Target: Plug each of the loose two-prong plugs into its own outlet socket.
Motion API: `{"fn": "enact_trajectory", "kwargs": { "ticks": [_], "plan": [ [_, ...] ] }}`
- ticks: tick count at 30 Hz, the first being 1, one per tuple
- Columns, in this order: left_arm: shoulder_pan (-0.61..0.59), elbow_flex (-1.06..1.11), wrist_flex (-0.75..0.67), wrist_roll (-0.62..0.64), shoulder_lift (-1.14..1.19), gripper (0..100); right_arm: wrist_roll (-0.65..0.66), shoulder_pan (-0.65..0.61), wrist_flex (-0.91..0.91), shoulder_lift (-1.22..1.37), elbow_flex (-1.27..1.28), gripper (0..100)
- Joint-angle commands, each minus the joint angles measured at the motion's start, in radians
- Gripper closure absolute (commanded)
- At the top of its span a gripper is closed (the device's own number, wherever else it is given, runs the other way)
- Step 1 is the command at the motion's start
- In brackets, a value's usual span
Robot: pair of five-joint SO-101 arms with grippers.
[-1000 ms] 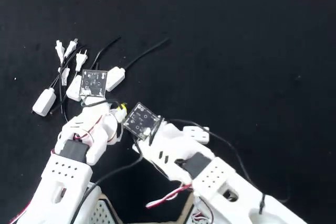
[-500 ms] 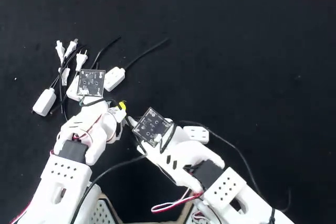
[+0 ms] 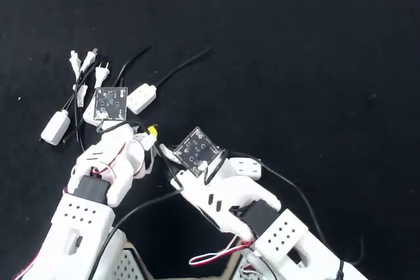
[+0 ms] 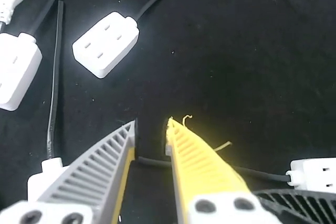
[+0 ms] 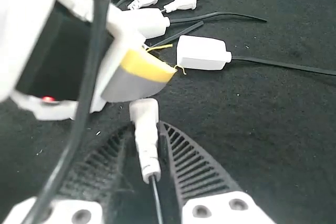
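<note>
My right gripper point(image 5: 146, 129) is shut on a white two-prong plug point(image 5: 143, 114), its black cord running back between the fingers. From above, that plug point(image 3: 168, 154) sits just right of my left gripper point(image 3: 149, 137). The left gripper point(image 4: 151, 124) is open by a narrow gap, low over the mat, with a black cord point(image 4: 152, 162) lying across beneath it. A white outlet socket point(image 4: 105, 44) lies just beyond it. Four loose plugs point(image 3: 88, 63) lie at the far left, with more sockets point(image 3: 54, 127) nearby. Another socket point(image 3: 248, 168) rests beside the right arm.
Black cords point(image 3: 180, 67) trail from the sockets across the black mat point(image 3: 315, 63). The left gripper's yellow finger point(image 5: 142, 66) stands close in front of the held plug. A socket point(image 5: 202, 52) lies just past it. The upper right of the mat holds nothing.
My right gripper has risen slightly with the plug in it. The left arm has edged a little left.
</note>
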Motion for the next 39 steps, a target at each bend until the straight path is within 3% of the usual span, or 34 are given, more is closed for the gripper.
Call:
{"fn": "enact_trajectory", "kwargs": {
  "ticks": [1, 26, 32, 39],
  "plan": [
    [-0.005, 0.015, -0.008, 0.014, 0.003, 89, -0.014, 0.021, -0.049, -0.047, -0.019, 98.8],
    [-0.008, 0.021, -0.009, 0.048, 0.002, 89, -0.075, 0.032, -0.032, -0.042, -0.016, 98.8],
    [-0.142, -0.067, -0.008, 0.049, 0.002, 89, 0.003, 0.199, 0.186, -0.041, -0.065, 98.8],
    [-0.234, -0.051, -0.008, 0.049, 0.002, 89, 0.069, 0.385, 0.261, -0.041, -0.153, 98.8]
  ]
}}
